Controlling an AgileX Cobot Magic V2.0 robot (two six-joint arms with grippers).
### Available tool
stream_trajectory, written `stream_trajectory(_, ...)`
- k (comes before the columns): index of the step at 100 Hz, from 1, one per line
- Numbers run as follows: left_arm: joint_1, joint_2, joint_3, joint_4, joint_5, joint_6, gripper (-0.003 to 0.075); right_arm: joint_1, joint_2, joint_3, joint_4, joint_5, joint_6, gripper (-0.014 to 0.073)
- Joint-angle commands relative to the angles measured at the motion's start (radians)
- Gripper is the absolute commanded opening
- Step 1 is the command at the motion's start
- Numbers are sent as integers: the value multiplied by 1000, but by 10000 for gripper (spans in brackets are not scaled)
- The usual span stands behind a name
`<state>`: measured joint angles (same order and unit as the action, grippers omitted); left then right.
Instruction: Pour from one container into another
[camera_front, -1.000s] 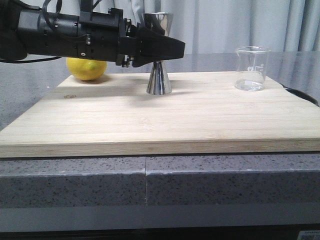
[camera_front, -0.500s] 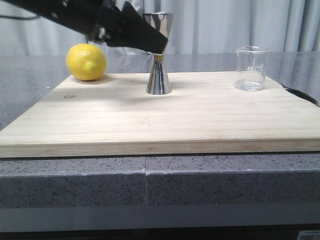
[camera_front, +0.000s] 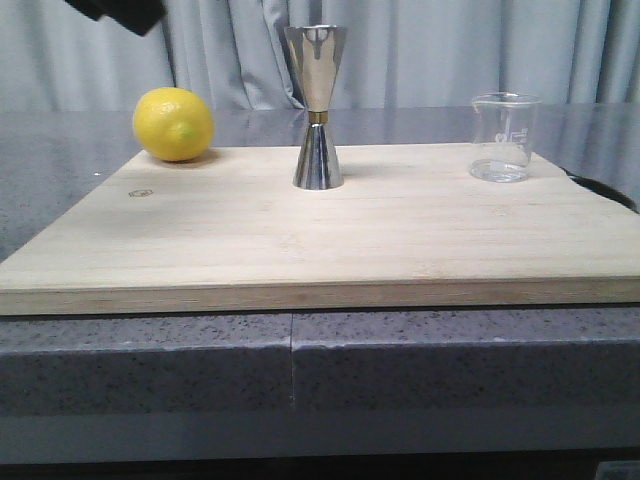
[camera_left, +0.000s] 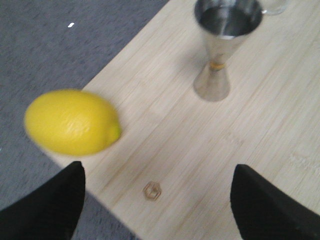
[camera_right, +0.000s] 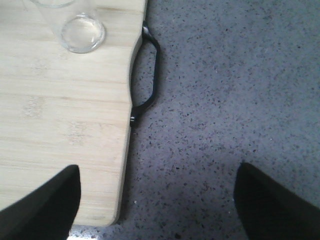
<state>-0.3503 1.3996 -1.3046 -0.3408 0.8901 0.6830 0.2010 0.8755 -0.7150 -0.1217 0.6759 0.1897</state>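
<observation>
Front view: we record a pale bamboo cutting board (camera_front: 320, 235) on a speckled grey stone counter (camera_front: 300, 375). A shiny steel hourglass jigger with a thin gold waist band (camera_front: 316, 108) stands upright at the board's far middle. A small clear glass beaker with white marks (camera_front: 503, 137) stands upright at the far right, well apart from it; we cannot tell whether it holds liquid. A yellow lemon (camera_front: 173, 124) lies at the far left corner. Only a dark part of the left arm (camera_front: 120, 12) shows, top left.

Left wrist view: the left gripper (camera_left: 159, 200) hangs spread wide, holding nothing, above board, lemon and jigger. The jigger's upper cup looks empty.

Right wrist view: the right gripper (camera_right: 156, 202) is likewise spread and empty, over the board's black-handled (camera_right: 149, 80) edge. The beaker's base shows clear.
</observation>
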Motion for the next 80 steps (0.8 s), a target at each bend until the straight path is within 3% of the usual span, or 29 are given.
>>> stream_trajectory(1, -5, -79, -29, 175, 17, -248, 544, -3, -13, -35, -20, -59, 1, 568)
stream_trajectory(14, -5, -131, -26, 397, 117, -538, 544, -3, -13, -35, -20, -57, 1, 568)
stream_trajectory(32, -5, -219, 56, 514, 100, -731, 544, -3, -19, -35, -20, -55, 1, 568)
stream_trajectory(80, -5, -587, 465, 524, -172, -868, 544, -3, -261, -28, -15, -87, -3, 568)
